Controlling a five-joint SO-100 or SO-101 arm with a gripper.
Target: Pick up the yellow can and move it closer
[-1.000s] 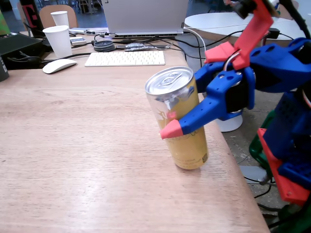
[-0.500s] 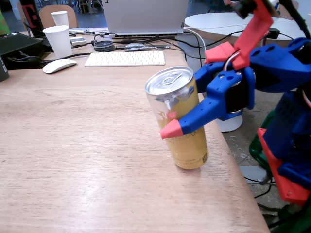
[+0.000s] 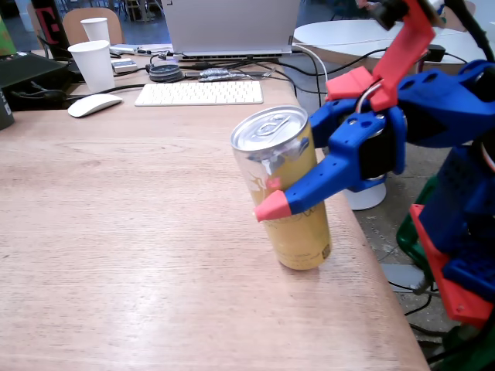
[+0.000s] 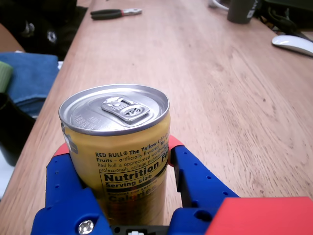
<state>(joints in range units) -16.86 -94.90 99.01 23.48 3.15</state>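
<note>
The blue two-fingered hand with red tips (image 3: 271, 195) is clamped around the upright yellow aluminium drink can with a silver top (image 3: 288, 193), one finger (image 3: 309, 185) crossing the can's front in the fixed view and both fingers pressed against its sides in the wrist view (image 4: 115, 171). The can stands on the light wooden desk (image 3: 139, 232) close to the desk's right edge in the fixed view, its base touching the wood. Farther back on the desk lie a white keyboard (image 3: 199, 93), a white computer mouse (image 3: 93, 104) and a white paper cup (image 3: 93, 65), all well apart from the can.
</note>
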